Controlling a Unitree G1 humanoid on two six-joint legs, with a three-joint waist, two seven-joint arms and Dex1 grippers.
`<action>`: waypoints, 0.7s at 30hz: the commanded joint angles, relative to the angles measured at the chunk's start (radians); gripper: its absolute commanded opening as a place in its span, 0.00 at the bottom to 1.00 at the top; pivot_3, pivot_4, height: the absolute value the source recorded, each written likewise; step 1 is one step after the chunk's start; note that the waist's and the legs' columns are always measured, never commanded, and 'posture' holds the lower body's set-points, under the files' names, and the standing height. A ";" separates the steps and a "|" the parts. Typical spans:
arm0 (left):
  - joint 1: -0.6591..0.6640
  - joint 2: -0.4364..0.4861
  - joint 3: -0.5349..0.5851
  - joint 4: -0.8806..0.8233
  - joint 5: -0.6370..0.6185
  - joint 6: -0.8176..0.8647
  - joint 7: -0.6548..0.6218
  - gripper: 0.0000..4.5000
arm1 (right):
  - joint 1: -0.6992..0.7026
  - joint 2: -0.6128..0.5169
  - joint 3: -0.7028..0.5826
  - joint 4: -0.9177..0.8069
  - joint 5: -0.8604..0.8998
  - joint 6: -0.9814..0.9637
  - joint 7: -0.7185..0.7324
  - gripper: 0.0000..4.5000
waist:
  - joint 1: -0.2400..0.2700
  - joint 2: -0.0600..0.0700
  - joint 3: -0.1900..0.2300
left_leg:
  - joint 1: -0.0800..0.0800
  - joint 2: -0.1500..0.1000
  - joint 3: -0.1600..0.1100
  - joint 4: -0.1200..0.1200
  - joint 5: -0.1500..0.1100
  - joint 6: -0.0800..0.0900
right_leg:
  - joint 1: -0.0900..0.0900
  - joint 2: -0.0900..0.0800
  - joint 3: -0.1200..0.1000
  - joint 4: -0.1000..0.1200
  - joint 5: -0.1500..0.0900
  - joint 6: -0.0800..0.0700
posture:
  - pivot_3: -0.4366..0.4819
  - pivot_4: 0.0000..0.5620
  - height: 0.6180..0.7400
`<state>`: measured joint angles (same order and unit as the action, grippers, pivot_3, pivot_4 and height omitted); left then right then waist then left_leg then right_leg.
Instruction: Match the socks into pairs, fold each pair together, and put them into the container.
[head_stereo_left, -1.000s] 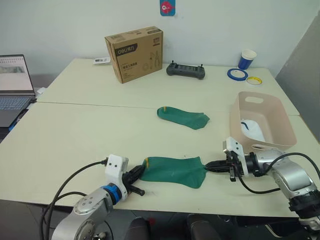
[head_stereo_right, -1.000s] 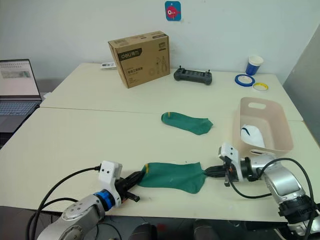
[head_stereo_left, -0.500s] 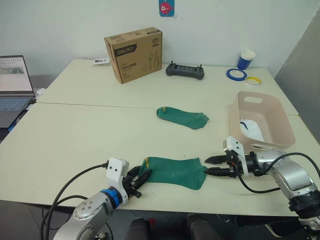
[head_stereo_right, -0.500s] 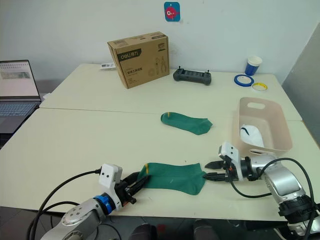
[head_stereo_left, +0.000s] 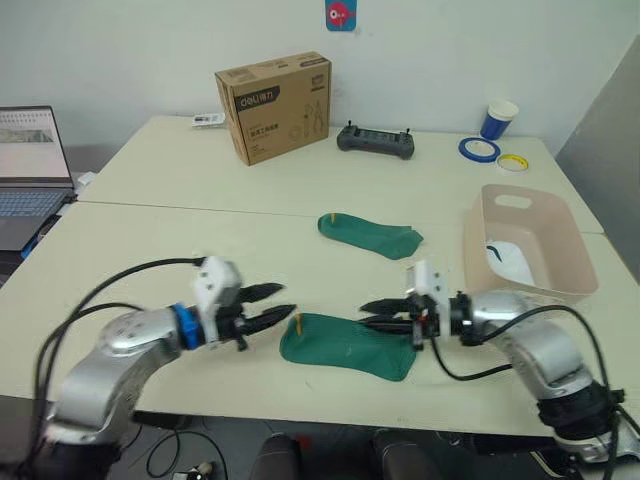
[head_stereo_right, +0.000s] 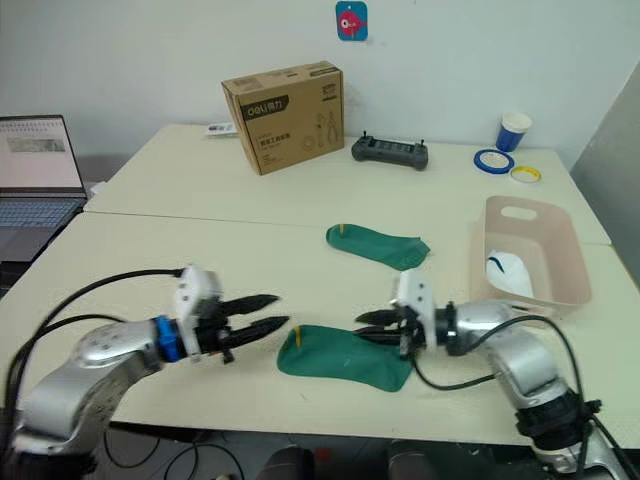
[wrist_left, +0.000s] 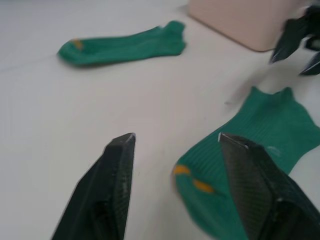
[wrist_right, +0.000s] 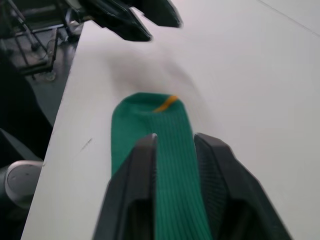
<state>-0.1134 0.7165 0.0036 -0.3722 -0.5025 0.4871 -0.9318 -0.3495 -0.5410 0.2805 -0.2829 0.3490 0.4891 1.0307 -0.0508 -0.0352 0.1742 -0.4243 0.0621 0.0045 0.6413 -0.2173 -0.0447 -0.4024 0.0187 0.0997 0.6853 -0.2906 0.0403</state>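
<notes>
Two dark green socks lie on the table. The near sock (head_stereo_left: 345, 345) lies flat by the front edge, its orange tab toward my left gripper (head_stereo_left: 288, 300). That gripper is open and hovers just left of the toe, apart from it. My right gripper (head_stereo_left: 363, 313) is open, its fingers low over the sock's middle, and the green fabric (wrist_right: 155, 120) shows between them. The far sock (head_stereo_left: 370, 232) rests mid-table. The container (head_stereo_left: 575, 262), a pinkish-beige tub at the right, holds a white sock (head_stereo_left: 510, 262).
At the back stand a brown cardboard box (head_stereo_left: 272, 105), a black controller (head_stereo_left: 375, 142), a blue cup (head_stereo_left: 497, 118) and two tape rolls (head_stereo_left: 477, 149). A laptop (head_stereo_left: 30, 160) sits at the far left. The table's front edge runs just below the near sock.
Both grippers have let go of the near sock's ends. The left one opened and rose. The right one opened and moved left over the sock.
</notes>
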 joint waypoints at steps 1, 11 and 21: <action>-0.067 -0.003 -0.121 0.058 0.095 -0.069 -0.064 0.23 | -0.013 0.009 0.032 0.024 -0.055 -0.075 -0.004 0.00 | 0.001 0.000 0.000 | -0.001 0.000 0.000 0.000 0.000 0.000 | -0.001 0.000 0.000 0.000 0.000 0.000 | 0.48 0.27 1.00; -0.100 -0.053 -0.237 0.231 0.241 -0.126 -0.049 0.00 | 0.092 -0.087 0.069 0.142 -0.172 -0.210 0.030 0.00 | 0.004 0.001 0.000 | -0.003 0.001 -0.003 -0.002 0.000 0.000 | -0.002 0.003 -0.002 -0.002 0.000 -0.001 | 0.48 0.27 1.00; -0.027 -0.041 -0.100 0.153 0.135 -0.112 -0.071 0.00 | 0.180 -0.191 -0.085 0.035 -0.041 -0.143 0.070 0.00 | 0.006 0.001 0.000 | 0.002 0.001 -0.002 0.002 0.000 0.000 | 0.004 0.001 -0.001 -0.002 0.000 -0.001 | 0.48 0.27 1.00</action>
<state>-0.1442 0.6733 -0.1303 -0.1598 -0.3264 0.3788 -0.9943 -0.1653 -0.7321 0.2259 -0.1849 0.2623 0.3200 1.0911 -0.0445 -0.0344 0.1739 -0.4219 0.0632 0.0025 0.6431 -0.2173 -0.0442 -0.3978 0.0198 0.0985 0.6836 -0.2906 0.0380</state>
